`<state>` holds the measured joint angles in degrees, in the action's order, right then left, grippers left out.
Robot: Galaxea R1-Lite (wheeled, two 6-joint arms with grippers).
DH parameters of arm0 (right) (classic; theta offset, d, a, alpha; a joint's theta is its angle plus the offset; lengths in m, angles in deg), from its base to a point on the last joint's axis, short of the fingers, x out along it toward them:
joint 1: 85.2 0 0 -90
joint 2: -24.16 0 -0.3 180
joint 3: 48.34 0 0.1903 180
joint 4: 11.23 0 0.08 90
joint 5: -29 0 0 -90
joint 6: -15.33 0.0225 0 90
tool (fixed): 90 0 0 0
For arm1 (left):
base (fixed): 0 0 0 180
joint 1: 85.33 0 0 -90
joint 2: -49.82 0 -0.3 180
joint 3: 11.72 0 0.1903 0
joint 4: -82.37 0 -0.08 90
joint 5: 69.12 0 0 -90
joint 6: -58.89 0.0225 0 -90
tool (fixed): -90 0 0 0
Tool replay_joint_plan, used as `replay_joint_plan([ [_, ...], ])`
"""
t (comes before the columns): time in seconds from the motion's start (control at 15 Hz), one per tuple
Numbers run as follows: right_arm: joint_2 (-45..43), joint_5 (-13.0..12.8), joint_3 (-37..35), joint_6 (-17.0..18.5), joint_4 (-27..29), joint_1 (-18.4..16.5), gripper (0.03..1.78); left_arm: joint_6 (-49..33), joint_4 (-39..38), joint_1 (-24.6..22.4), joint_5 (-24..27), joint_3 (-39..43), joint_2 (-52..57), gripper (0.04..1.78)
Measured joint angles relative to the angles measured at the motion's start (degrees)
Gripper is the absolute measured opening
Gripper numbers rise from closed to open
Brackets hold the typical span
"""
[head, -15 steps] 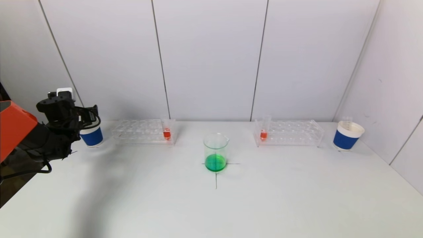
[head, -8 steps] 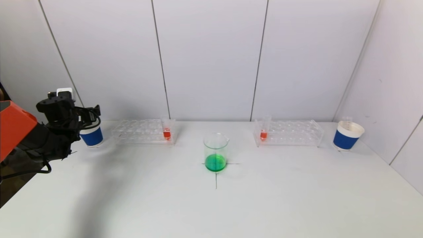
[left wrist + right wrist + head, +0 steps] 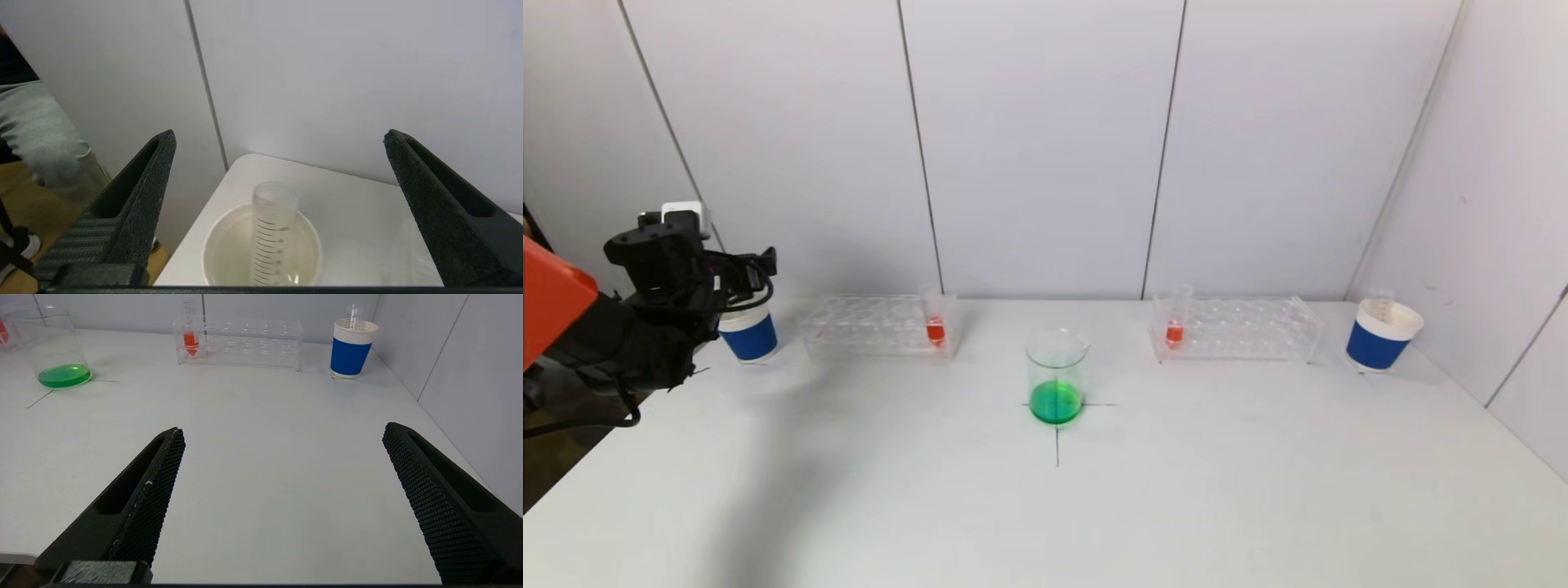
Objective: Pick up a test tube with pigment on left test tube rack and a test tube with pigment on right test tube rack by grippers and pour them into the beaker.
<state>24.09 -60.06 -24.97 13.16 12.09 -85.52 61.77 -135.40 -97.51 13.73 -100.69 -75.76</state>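
1 end effector [image 3: 278, 139] agape above cup [image 3: 261, 249]

No words, brand names or numbers can be read anywhere. The only markings are fine scale lines printed down the side of the clear empty tube [image 3: 273, 232] standing in the paper cup [image 3: 261, 249], too small to show figures, and a thin black cross [image 3: 1058, 420] drawn on the tabletop [image 3: 1176, 490] under the beaker [image 3: 1056, 376].
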Motion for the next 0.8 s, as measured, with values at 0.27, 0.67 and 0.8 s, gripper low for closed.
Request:
replay_joint_plan([
  [0.27,0.00,0.00,0.00,0.00,-0.02,0.00,1.76,-0.06,-0.05,4.39,1.34,9.29,9.48,1.77],
  [0.67,0.00,0.00,0.00,0.00,-0.02,0.02,1.76,-0.22,-0.33,9.70,5.29,29.93,27.61,1.77],
  [0.8,0.00,-0.01,0.00,0.00,0.00,0.00,1.76,-0.26,-0.35,10.12,6.34,37.27,34.43,1.77],
])
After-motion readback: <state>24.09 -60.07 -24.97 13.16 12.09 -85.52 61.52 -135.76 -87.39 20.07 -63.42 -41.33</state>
